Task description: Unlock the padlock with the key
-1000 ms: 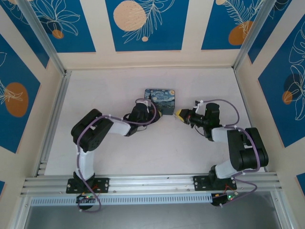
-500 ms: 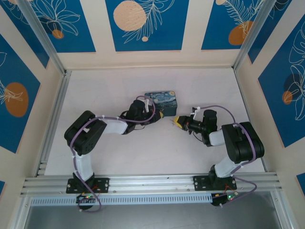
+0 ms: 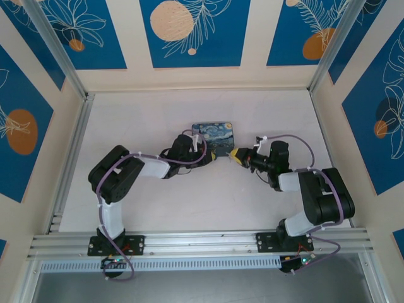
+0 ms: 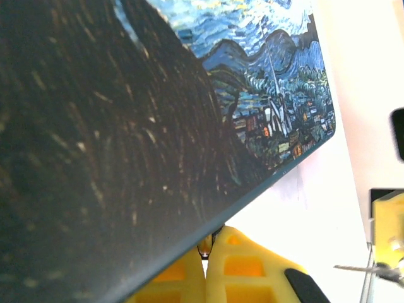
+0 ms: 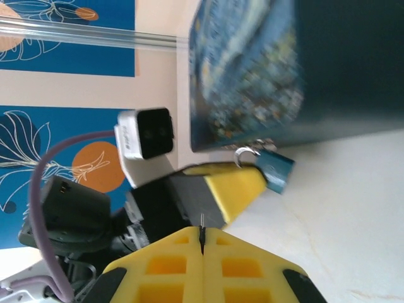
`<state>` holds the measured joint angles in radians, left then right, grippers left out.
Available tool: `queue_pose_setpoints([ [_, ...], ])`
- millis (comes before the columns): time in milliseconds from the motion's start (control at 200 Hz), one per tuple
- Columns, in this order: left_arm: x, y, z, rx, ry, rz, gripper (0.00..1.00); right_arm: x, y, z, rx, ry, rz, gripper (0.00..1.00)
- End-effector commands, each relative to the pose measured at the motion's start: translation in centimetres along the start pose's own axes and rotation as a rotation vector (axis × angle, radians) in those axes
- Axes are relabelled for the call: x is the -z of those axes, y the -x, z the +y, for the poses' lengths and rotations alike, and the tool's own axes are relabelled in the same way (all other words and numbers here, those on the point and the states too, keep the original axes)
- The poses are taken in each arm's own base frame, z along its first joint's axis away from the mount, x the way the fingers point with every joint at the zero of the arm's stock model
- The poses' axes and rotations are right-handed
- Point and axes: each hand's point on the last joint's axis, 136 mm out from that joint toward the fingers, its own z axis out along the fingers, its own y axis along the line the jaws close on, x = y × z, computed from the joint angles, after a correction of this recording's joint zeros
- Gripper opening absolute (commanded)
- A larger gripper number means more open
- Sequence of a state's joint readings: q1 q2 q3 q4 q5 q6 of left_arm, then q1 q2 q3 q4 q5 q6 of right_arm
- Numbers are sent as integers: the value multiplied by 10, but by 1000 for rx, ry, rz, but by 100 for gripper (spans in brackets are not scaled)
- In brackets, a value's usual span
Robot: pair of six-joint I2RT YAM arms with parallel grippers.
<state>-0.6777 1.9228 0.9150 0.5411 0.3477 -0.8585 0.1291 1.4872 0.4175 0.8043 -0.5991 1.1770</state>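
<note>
Judging by how things lie, the task is about midway: both parts are in hand, but the lock is not yet opened.

The swirl-painted box (image 3: pixel 213 131) sits on the white table (image 3: pixel 151 120), near its middle, and the two arms meet at the box's near edge. The left gripper (image 4: pixel 206 259) reaches in under that edge with its yellow fingers pressed together. In the right wrist view they appear to pinch the padlock (image 5: pixel 276 172), whose teal-blue body sticks out past the fingertip, just below the box's corner. Its small silver shackle points up toward the box edge and looks closed, though it is too small to be sure, and whether it hooks into a latch on the box cannot be told.

The right gripper (image 5: pixel 201 240) faces the padlock from the other side, fingers clenched on the key (image 4: pixel 360 269). The key's thin grey blade juts out between them, aimed toward the padlock but apart from it, with bare table between.

Done, then, are picking up the key and steadying the padlock. What remains is lining the blade up with the keyhole, which no view shows clearly, then pushing it in and turning it until the shackle releases.
</note>
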Motion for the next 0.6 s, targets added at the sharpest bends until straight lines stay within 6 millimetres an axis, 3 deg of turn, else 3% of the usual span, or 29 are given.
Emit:
queue_pose_setpoints([
  [0,-3,0,7,-42,0,6,0,-2,24,27,66,-3,-45,0],
  [205,-11,-4,18,-69,29,23,0,-19,61,39,70,-18,-70,0],
  [370,-14,-4,23,-84,41,20,0,-33,75,19,26,-54,-72,0],
  [595,-16,-6,33,-88,70,11,0,-43,73,-5,-30,-77,-57,0],
])
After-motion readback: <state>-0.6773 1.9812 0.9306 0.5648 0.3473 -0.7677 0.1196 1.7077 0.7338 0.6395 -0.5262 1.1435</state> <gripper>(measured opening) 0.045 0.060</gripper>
